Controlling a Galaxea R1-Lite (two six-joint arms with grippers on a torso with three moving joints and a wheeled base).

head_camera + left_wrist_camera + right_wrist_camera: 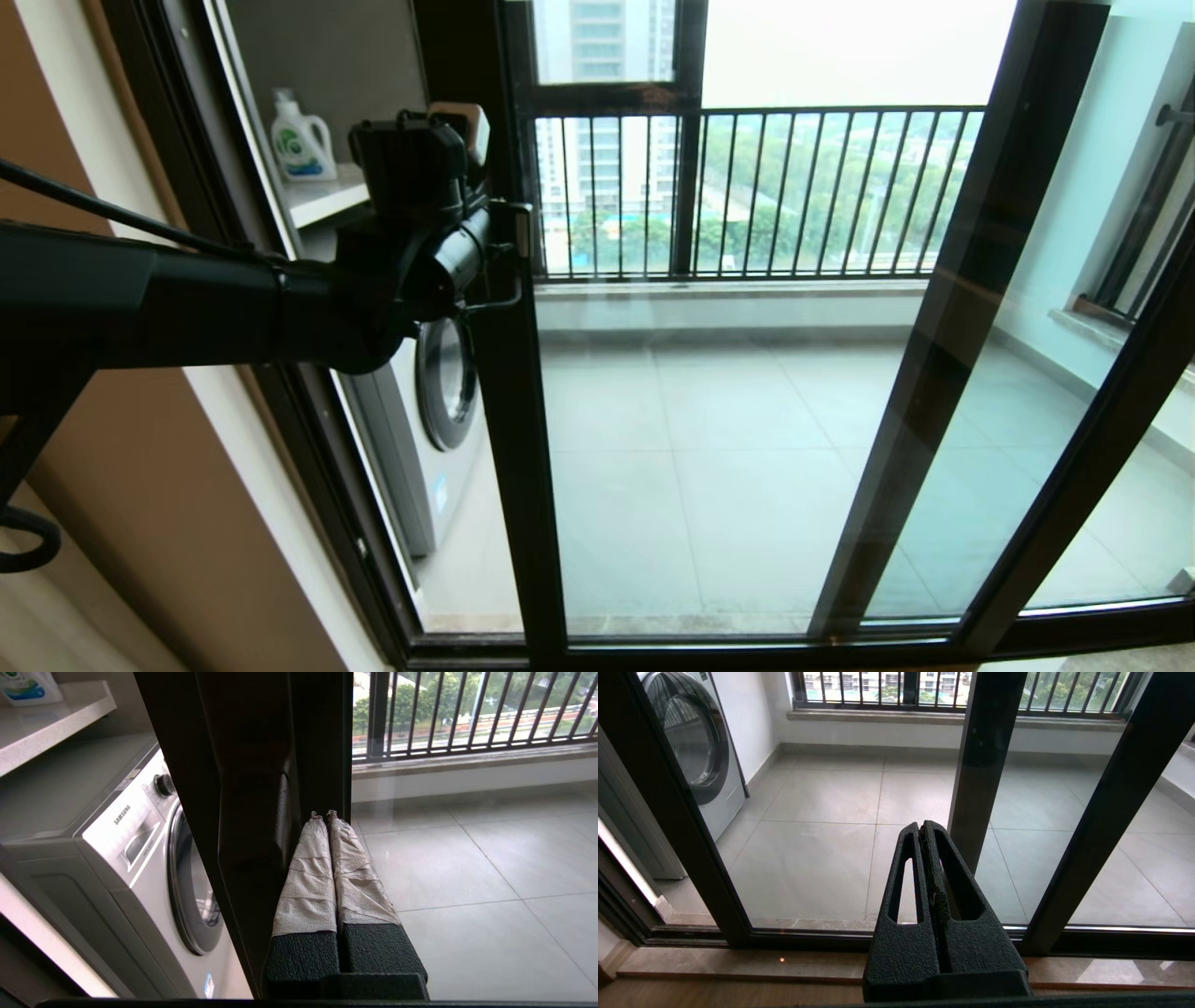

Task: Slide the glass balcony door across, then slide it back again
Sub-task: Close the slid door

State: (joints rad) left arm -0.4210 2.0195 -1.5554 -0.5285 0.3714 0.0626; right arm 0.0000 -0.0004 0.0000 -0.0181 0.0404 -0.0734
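Note:
The glass balcony door (709, 448) is a tall clear panel in a dark frame. It stands a little away from the left jamb, and its latch handle (512, 266) sits on the left upright (518, 485). My left arm (411, 252) reaches to that upright at handle height. The left gripper (324, 814) is shut with nothing between its paper-wrapped fingers (308, 872), which lie flat against the upright beside the raised handle (254, 849). My right gripper (922, 826) is shut and empty. It hangs low in front of the door's glass (817, 858), out of the head view.
A washing machine (439, 411) shows through the gap at the left, under a shelf (327, 196) with a detergent bottle (301, 140). Another panel's upright (952, 355) slants at the right. The barred window (794, 187) closes the balcony. The brown wall (140, 485) is at my left.

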